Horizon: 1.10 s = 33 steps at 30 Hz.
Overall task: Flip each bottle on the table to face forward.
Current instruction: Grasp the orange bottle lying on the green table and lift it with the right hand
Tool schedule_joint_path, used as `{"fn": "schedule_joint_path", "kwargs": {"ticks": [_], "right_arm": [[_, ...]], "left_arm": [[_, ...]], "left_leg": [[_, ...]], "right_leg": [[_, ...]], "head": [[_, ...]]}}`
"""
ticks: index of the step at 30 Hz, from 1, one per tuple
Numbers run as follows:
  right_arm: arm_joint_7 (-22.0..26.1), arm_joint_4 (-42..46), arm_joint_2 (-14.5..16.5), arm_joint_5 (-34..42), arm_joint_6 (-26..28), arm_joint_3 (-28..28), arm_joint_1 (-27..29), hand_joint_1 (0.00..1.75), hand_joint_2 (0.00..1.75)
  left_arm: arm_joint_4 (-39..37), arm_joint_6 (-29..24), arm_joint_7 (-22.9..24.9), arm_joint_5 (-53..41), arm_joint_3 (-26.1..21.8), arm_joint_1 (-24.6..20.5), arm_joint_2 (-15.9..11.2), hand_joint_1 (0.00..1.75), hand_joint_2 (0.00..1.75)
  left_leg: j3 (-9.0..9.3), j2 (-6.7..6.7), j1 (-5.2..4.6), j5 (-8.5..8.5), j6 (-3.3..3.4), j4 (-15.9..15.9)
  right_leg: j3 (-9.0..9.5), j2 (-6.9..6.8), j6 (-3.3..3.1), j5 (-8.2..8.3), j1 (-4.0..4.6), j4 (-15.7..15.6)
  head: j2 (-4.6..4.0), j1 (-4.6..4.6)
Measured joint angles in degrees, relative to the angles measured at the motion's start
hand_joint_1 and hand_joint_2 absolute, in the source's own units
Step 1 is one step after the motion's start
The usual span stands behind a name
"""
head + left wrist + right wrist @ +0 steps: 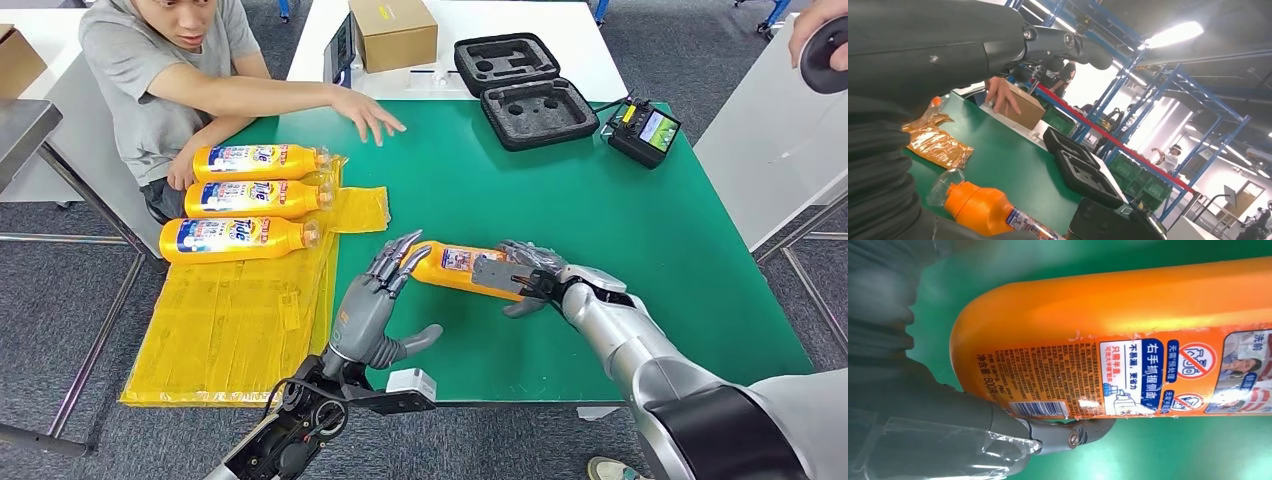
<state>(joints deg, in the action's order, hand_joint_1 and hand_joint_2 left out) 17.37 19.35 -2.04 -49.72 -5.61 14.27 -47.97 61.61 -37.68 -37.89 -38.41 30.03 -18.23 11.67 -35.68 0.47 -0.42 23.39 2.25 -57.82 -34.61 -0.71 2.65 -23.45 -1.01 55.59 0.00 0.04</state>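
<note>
- Mid-table on the green mat (pixel 600 220): the bottle (pixel 455 268) lying on its side, neck toward the left hand (pixel 385 300), base toward the right hand (pixel 525 275).
- Right hand wrapped round the bottle's base end, fingers over the top, thumb below: grasping it.
- Left hand released, fingers spread, tips up in the air well above the neck end; neither steadying nor holding, by the look of it.
- Back label with barcode facing up, so roll not yet done, judging by the three bottles (pixel 250 200) lined up on the yellow sheet (pixel 230 320) with brand side showing.
- Best way on: roll about the long axis with the right hand, left fingertips laid light at the neck to stop a skid; slick plastic, likely to slip under a loose grip.
- Worth watching: the person's hand (pixel 365 112) held in the air above the mat beyond, well apart from the bottle.
- Right wrist view gives the fine print and barcode, plus the thumb under the bottle's rounded base, all too small from the head.
- Left wrist view gives the orange neck and clear wrap at the cap, and the black case (pixel 1080 167) behind.
</note>
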Motion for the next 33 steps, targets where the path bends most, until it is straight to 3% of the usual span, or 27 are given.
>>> {"fn": "schedule_joint_path", "kwargs": {"ticks": [6, 7, 10, 11, 33], "right_arm": [[-0.3, -0.5, 0.3, -0.6, 0.1, 0.0, -0.4, 0.0, 1.75], [-0.3, -0.5, 0.4, -0.5, 0.1, 0.0, -0.4, 0.36, 1.75], [-0.3, -0.7, 0.4, -0.5, 0.1, 0.0, -0.5, 1.65, 1.75], [-0.3, -0.8, 0.4, -0.4, 0.1, 0.0, -0.5, 1.73, 1.75], [-0.8, -1.7, 0.3, 1.7, 0.3, -1.2, -0.6, 1.75, 1.75]], "left_arm": [[-0.4, -0.1, -0.5, -0.2, 0.0, -0.1, 0.0, 0.0, 1.75], [-0.5, -0.1, -0.5, -0.2, 0.0, -0.2, 0.0, 0.0, 1.75], [-0.7, -0.1, -0.5, 0.0, 0.2, -0.2, 0.0, 0.0, 1.75], [-0.7, -0.1, -0.5, 0.1, 0.2, -0.3, 0.0, 0.0, 1.75], [-0.8, -0.9, -0.3, 0.0, 0.8, -0.6, 0.2, 0.0, 1.75]], "left_leg": [[0.0, 0.0, 0.0, 0.0, 0.0, 0.0], [0.0, 0.0, 0.0, 0.0, 0.0, 0.0], [0.0, 0.0, 0.0, 0.0, 0.0, 0.0], [0.0, 0.0, 0.0, 0.0, 0.0, 0.0], [0.01, 0.0, 0.0, 0.0, 0.0, 0.0]], "right_leg": [[0.0, 0.0, 0.0, 0.0, 0.0, 0.0], [0.0, 0.0, 0.0, 0.0, 0.0, 0.0], [0.0, 0.0, 0.0, 0.0, 0.0, 0.0], [0.0, 0.0, 0.0, 0.0, 0.0, 0.0], [-0.01, 0.0, 0.0, 0.0, 0.0, 0.0]], "head": [[0.0, 0.0], [0.0, 0.0], [0.0, 0.0], [0.0, 0.0], [0.0, 0.0]]}}
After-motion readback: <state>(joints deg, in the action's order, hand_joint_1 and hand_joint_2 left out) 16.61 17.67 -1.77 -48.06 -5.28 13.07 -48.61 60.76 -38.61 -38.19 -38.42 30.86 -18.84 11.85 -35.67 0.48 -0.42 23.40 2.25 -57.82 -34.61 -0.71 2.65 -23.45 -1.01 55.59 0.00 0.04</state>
